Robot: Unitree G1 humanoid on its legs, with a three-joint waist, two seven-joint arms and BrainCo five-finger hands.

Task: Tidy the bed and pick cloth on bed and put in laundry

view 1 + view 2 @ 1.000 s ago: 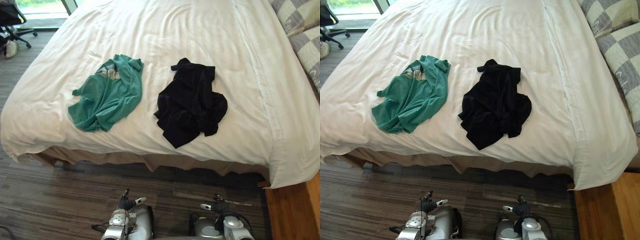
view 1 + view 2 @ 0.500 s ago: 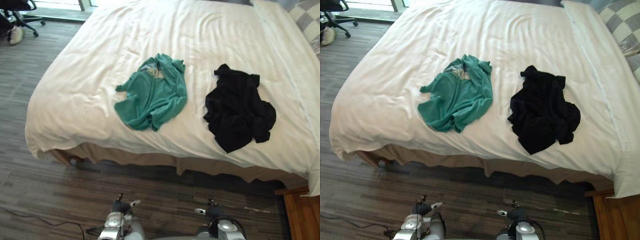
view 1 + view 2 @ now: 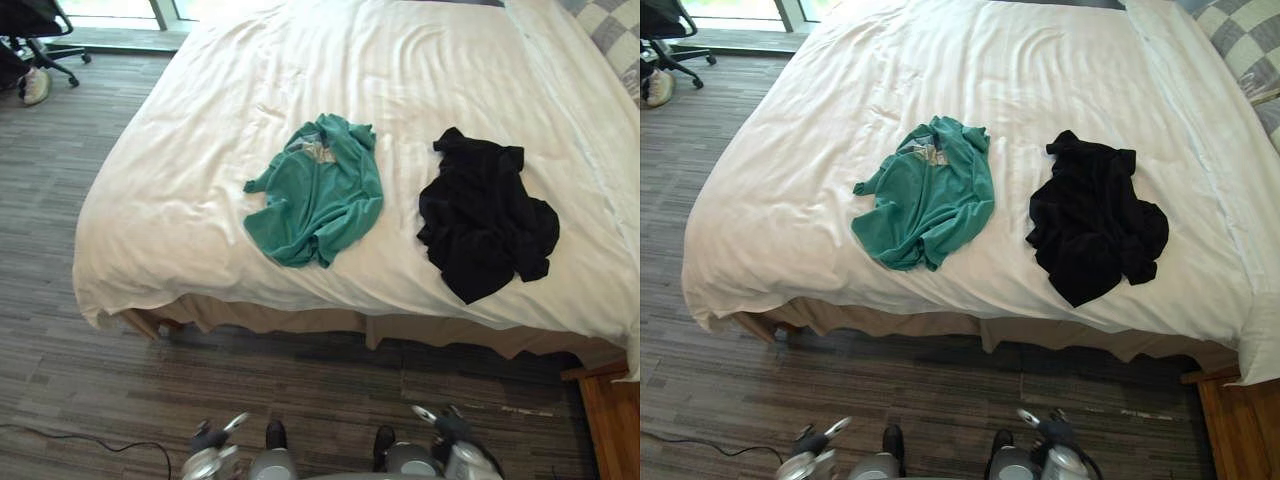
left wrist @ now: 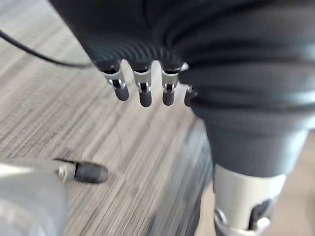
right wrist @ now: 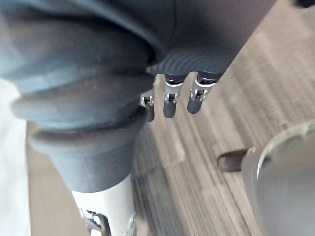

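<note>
A crumpled green shirt (image 3: 318, 195) lies on the white bed (image 3: 200, 160), near its front edge. To its right, a hand's width of sheet apart, lies a bunched black garment (image 3: 488, 215). Both hands hang low over the floor in front of the bed, well short of the clothes. My left hand (image 3: 212, 440) is at the lower left and my right hand (image 3: 440, 422) at the lower right. In the wrist views the left hand's fingers (image 4: 142, 93) and the right hand's fingers (image 5: 169, 102) hang loose over the wood floor and hold nothing.
A checked pillow (image 3: 615, 28) sits at the bed's far right corner. A wooden piece of furniture (image 3: 612, 420) stands at the lower right by the bed's corner. A black office chair (image 3: 30, 25) and a shoe (image 3: 35, 85) are on the floor at the far left.
The camera has swung left, so the bed and both garments sit further right in the picture; they have not moved on the bed. Both hands hang about as high as before but wider apart.
</note>
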